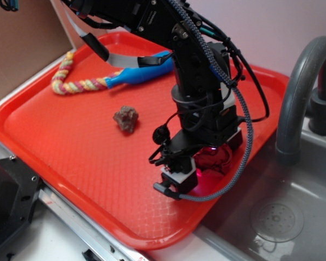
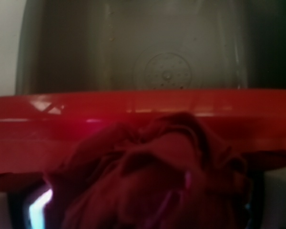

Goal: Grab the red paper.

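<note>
Lowered onto the right part of the tray [image 1: 70, 163], my gripper [image 1: 198, 168] sits right over the red paper [image 1: 214, 160], and the lower middle of the wrist view is filled by that crimson wad [image 2: 152, 176], pressed up close to the camera. My jaws are wide apart, not clamped on it.

Going left to right across the tray: a braided rope toy [image 1: 70, 81] in yellow and pink lies at the far left corner, joined to a blue handle [image 1: 144, 73] that runs toward my arm. Nearer the middle a small brown lumpy wad [image 1: 126, 118] rests alone, well apart from me. Then comes my hand with the red paper near the tray's right rim. Beyond that rim is the grey sink [image 1: 293, 201] with its round drain [image 1: 276, 220], and a grey faucet [image 1: 301, 92] arches above it at far right.
</note>
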You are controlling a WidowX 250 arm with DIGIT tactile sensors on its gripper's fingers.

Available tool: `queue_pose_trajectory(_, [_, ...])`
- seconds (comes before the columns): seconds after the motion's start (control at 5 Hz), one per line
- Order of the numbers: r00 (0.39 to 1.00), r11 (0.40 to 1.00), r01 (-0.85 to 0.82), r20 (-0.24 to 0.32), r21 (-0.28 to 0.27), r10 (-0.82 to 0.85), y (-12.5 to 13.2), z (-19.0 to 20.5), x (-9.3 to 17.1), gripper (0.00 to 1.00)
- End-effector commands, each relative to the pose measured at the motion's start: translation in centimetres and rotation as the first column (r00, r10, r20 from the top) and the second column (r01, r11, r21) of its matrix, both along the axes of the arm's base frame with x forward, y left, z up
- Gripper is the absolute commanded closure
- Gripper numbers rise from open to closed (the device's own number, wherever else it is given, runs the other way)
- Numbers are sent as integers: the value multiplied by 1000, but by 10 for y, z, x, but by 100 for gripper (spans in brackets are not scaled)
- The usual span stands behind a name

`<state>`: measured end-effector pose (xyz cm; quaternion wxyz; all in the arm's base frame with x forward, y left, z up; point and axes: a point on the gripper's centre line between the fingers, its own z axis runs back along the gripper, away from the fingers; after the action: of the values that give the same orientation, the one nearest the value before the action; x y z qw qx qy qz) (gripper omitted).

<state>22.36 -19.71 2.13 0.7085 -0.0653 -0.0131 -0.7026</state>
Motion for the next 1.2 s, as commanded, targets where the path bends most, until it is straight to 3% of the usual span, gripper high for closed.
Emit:
queue_pose_trajectory(0.0, [1000,1000,7,13,-27,-6,-14,6,-16,100])
queue_pose_trajectory(0.2, [979,979,-202,9,14,201,2,19,-10,100])
queue_pose_trajectory(0.4, [898,898,-439,55,28,437,37,59,-5,100])
queue_pose_trajectory(0.6, [760,758,-649,109,70,641,65,97,-13,100])
queue_pose_trajectory(0.8, [581,576,-814,58,79,812,93,132,-36,100])
queue_pose_trajectory(1.0, [361,359,-931,27,59,932,129,167,-59,100])
